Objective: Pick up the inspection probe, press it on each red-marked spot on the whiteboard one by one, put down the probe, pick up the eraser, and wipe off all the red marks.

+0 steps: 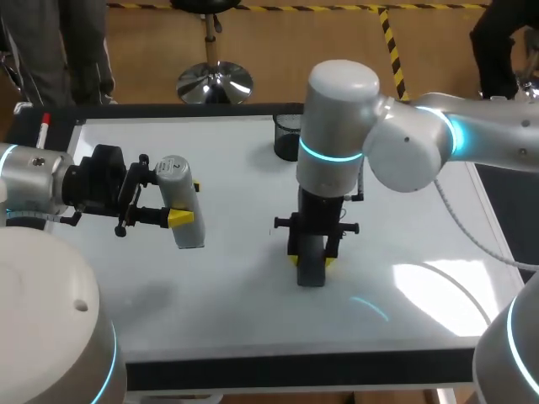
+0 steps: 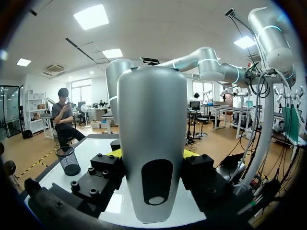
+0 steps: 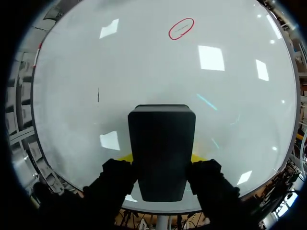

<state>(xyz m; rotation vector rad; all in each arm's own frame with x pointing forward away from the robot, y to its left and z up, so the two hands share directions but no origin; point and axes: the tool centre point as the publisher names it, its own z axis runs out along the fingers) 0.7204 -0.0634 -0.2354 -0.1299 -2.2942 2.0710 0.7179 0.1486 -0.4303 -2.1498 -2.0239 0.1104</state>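
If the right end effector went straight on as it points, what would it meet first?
The whiteboard: its held eraser faces bare board, possibly touching already; the red circle lies off that line.

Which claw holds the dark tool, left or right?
The right claw: it is shut on the black eraser, low over the whiteboard. The left claw grips the light silver probe instead.

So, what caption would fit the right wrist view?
Right tool grips a black rectangular eraser facing the glossy whiteboard, one red oval mark ahead.
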